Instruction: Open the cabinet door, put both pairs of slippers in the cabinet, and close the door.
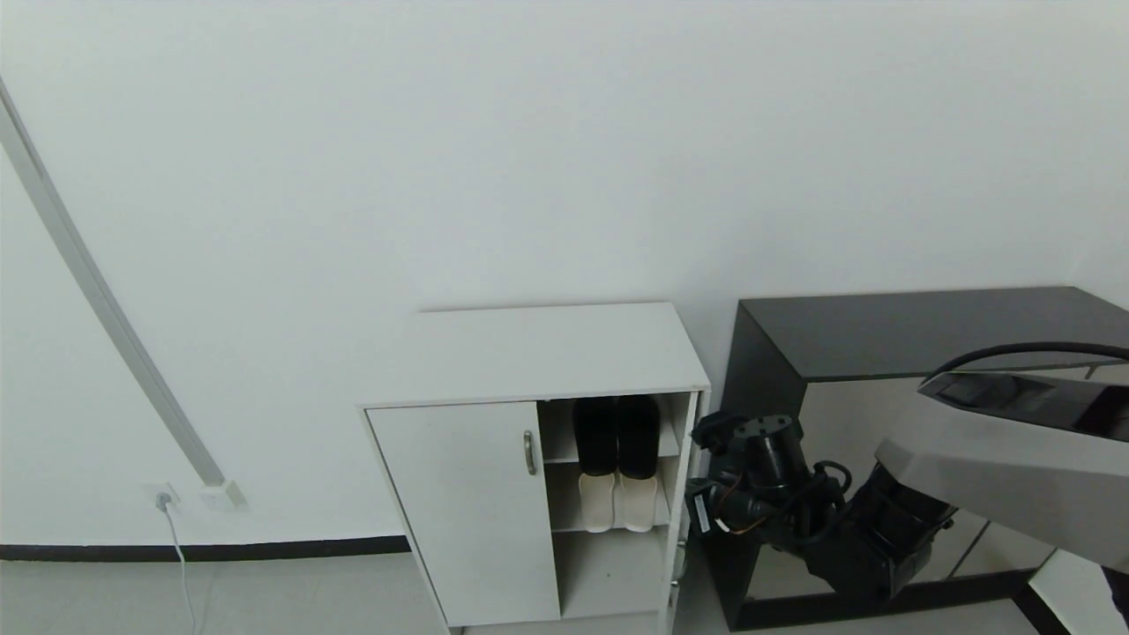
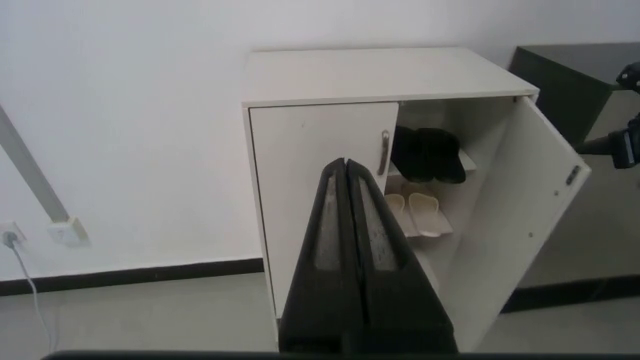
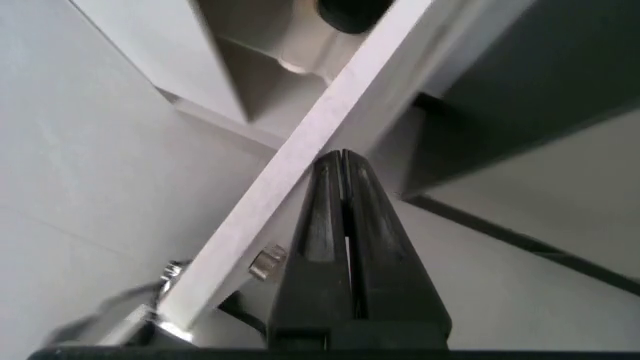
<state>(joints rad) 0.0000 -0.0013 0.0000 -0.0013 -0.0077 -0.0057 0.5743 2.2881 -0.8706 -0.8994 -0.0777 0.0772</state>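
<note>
White cabinet (image 1: 547,353) stands on the floor against the wall. Its left door (image 1: 467,503) is closed, its right door (image 2: 540,200) swung open. Black slippers (image 1: 616,432) are on the upper shelf, toes in and side by side. White slippers (image 1: 617,503) are on the shelf below, directly under the black pair. The bottom compartment is bare.

Right hand (image 3: 345,160) is clenched with nothing between the fingers, tips right at the open door's edge, on the cabinet's right side. Can't tell whether it touches.

Left hand (image 2: 346,162) is clenched and empty, held out in front of the closed left door, apart from it.

Black table (image 1: 926,331) is just right of the cabinet. Wall socket (image 1: 163,498) with a plugged cable sits low on the wall, well left.
</note>
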